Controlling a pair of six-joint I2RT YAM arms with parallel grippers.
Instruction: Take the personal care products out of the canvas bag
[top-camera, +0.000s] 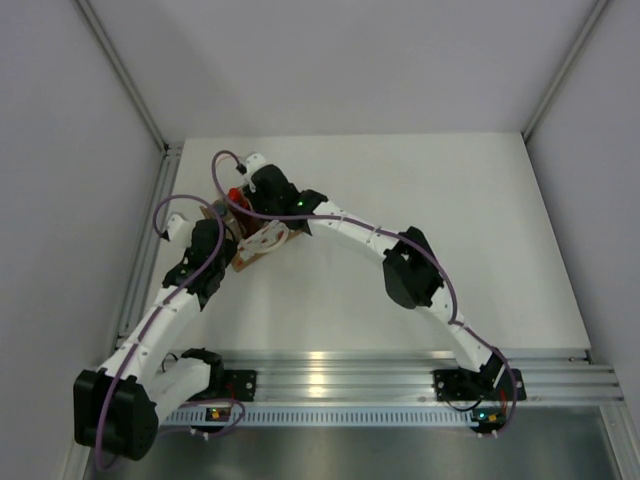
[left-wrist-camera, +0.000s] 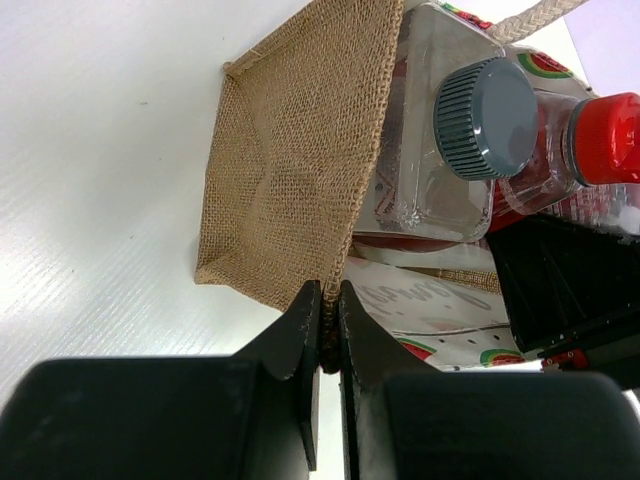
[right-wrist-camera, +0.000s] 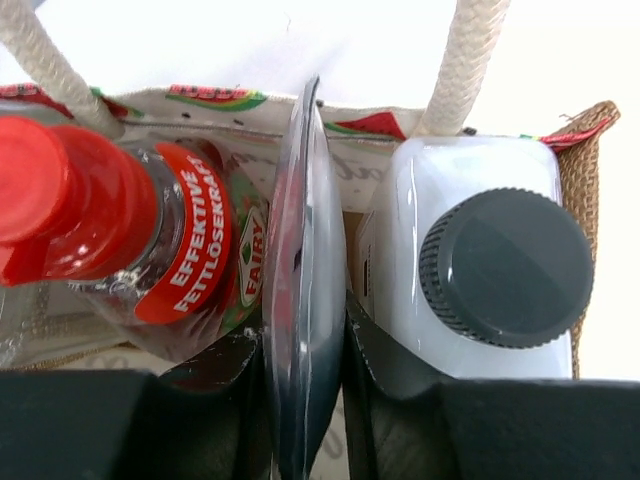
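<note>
The canvas bag stands at the table's far left. In the left wrist view my left gripper is shut on the top edge of the bag's tan woven side. My right gripper reaches into the bag from above and is shut on the flat crimped end of the glossy white tube. The red-capped red bottle stands left of the tube. A white bottle with a dark grey cap stands right of it. The red cap also shows in the left wrist view. A fourth container is a clear bottle with a grey cap.
The bag's white rope handles rise on the far side of the right gripper. The right arm arches over the table's middle. The left arm runs along the left wall. The table's left edge lies close to the bag.
</note>
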